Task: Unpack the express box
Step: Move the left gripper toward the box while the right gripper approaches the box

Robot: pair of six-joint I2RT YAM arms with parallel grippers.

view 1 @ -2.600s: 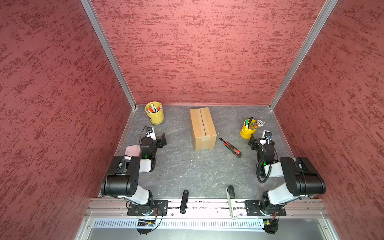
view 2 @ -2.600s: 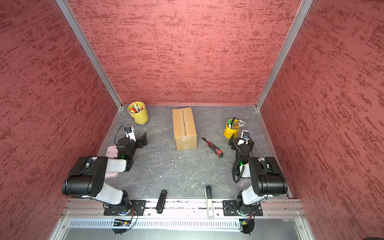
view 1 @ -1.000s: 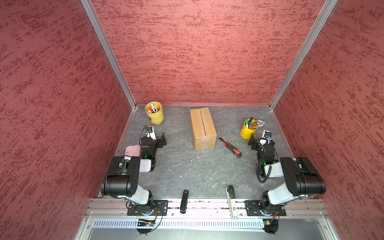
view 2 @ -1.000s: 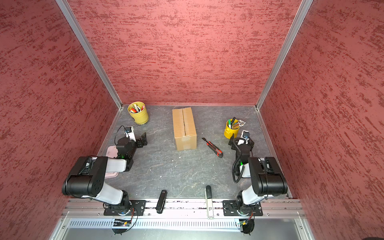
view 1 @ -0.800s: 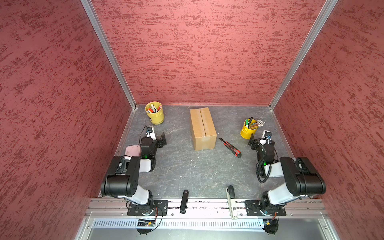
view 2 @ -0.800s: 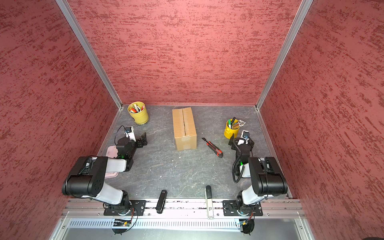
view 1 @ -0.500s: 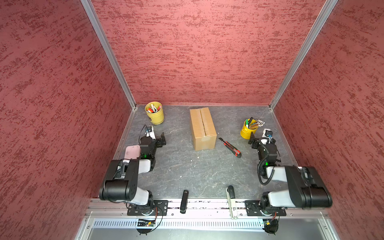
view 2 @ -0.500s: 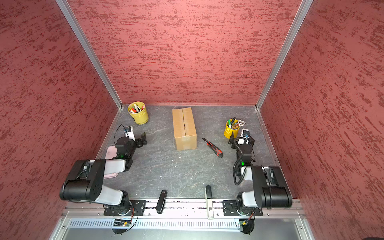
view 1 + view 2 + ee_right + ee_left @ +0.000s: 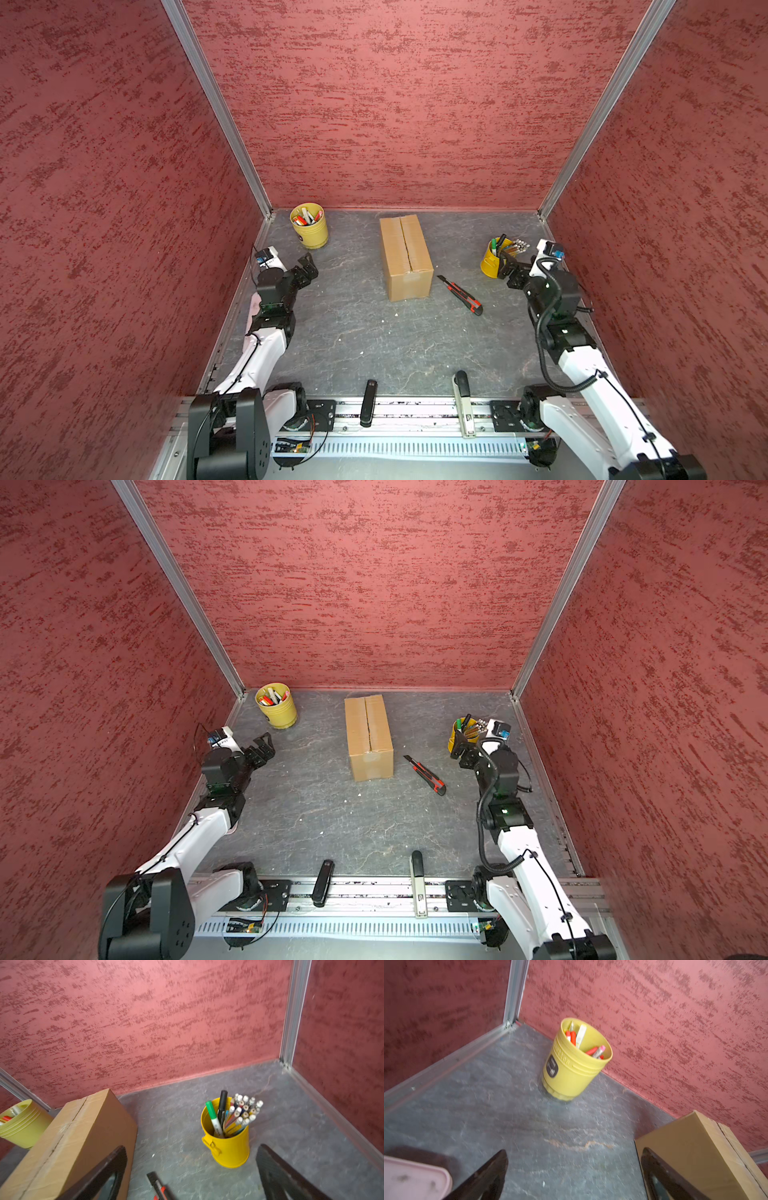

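Note:
The express box [image 9: 405, 255] [image 9: 370, 735] is a brown carton lying closed near the back middle of the grey floor, with tape along its centre seam. It also shows in the left wrist view [image 9: 695, 1157] and the right wrist view [image 9: 68, 1142]. A red and black utility knife [image 9: 460, 295] [image 9: 424, 775] [image 9: 159, 1187] lies just right of it. My left gripper [image 9: 306, 267] [image 9: 265, 746] [image 9: 574, 1152] hangs open and empty left of the box. My right gripper [image 9: 510, 270] [image 9: 462, 750] [image 9: 192, 1148] stands open and empty beside the right pen cup.
A yellow cup of markers [image 9: 309, 224] [image 9: 571, 1064] stands in the back left corner. A yellow cup of pens and pencils [image 9: 494, 259] [image 9: 228, 1142] stands at the right. A pink lid [image 9: 411, 1178] lies under the left arm. Red walls close three sides. Two handles [image 9: 368, 397] sit at the front rail.
Both arms have unfolded from their tucked pose, and both grippers have risen and edged toward the back wall. The box, the knife and the cups have not moved.

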